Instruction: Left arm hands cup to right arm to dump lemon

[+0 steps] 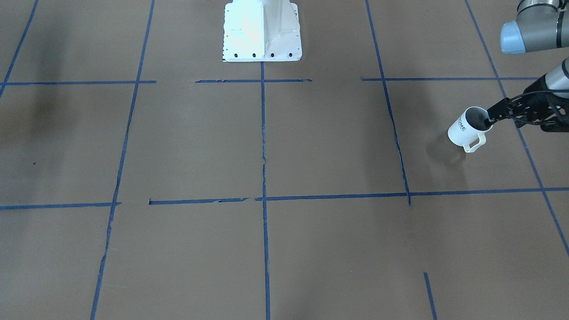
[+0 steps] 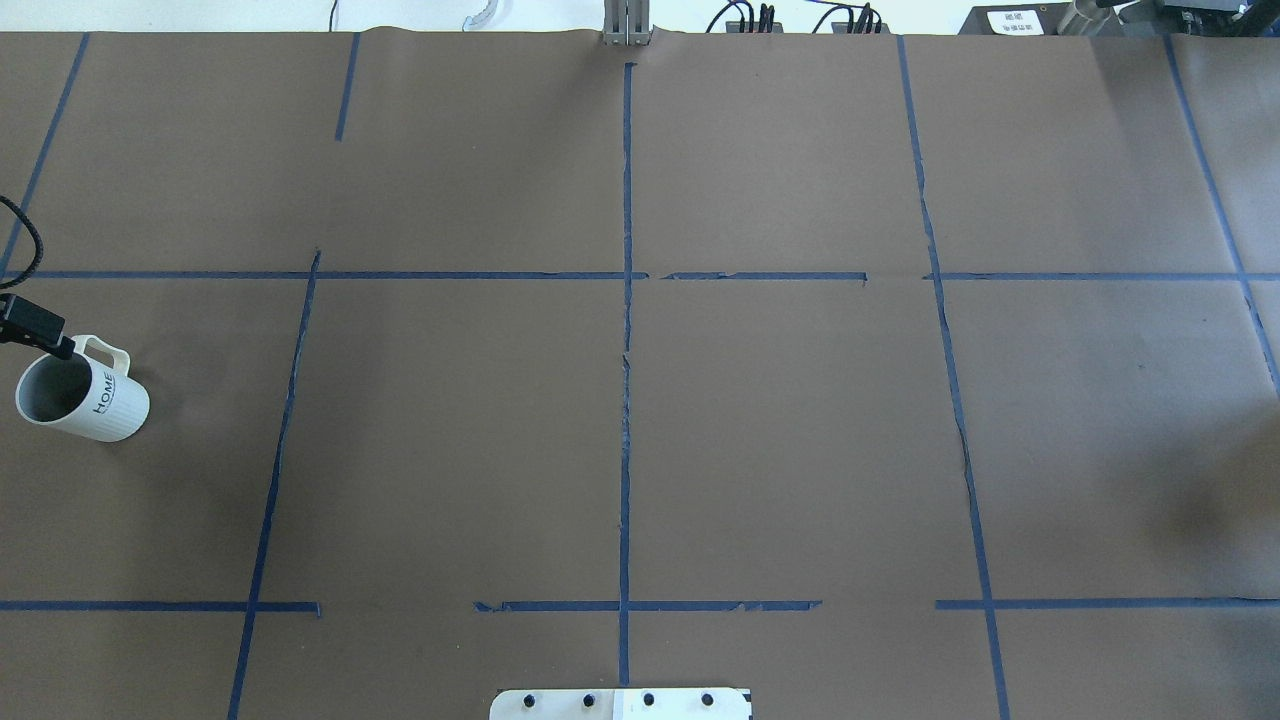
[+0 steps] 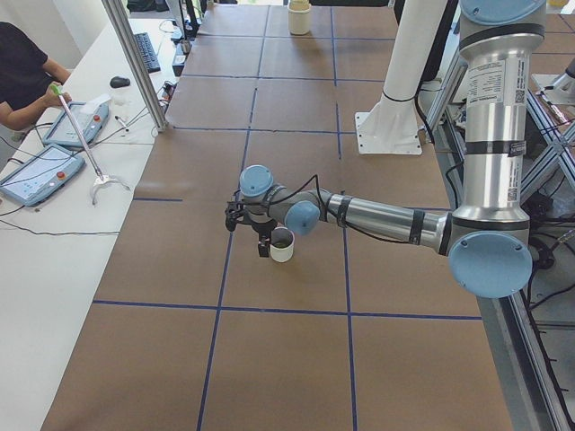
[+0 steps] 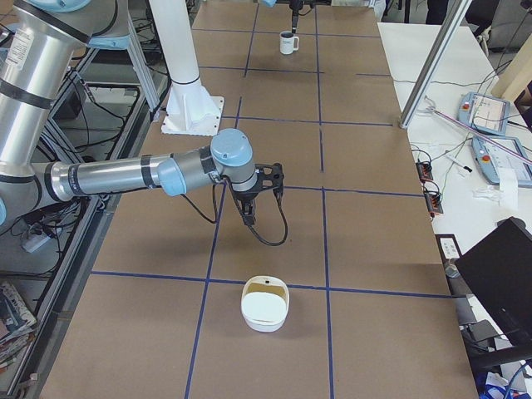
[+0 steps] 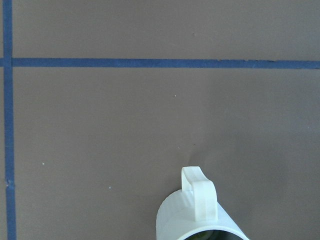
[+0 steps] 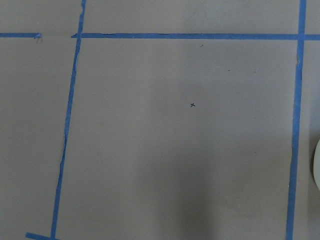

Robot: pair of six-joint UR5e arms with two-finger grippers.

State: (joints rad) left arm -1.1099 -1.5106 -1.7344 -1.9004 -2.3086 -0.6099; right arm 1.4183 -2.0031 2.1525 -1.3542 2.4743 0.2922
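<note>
The white "HOME" cup (image 2: 85, 398) stands on the brown table at its far left. My left gripper (image 2: 60, 346) is open above the cup's rim beside the handle. The front-facing view shows the same, with the left gripper (image 1: 489, 120) open above the cup (image 1: 466, 130). In the left wrist view the cup's handle (image 5: 200, 200) shows, with a yellow-green sliver of the lemon (image 5: 199, 236) inside the rim. My right gripper (image 4: 248, 218) shows only in the exterior right view, pointing down over the table. I cannot tell if it is open or shut.
A white bowl-like container (image 4: 264, 306) sits on the table near the right arm, and its edge shows in the right wrist view (image 6: 317, 170). The white robot pedestal (image 1: 262, 31) stands at mid table. An operators' bench with tablets (image 3: 54, 153) runs along the far side.
</note>
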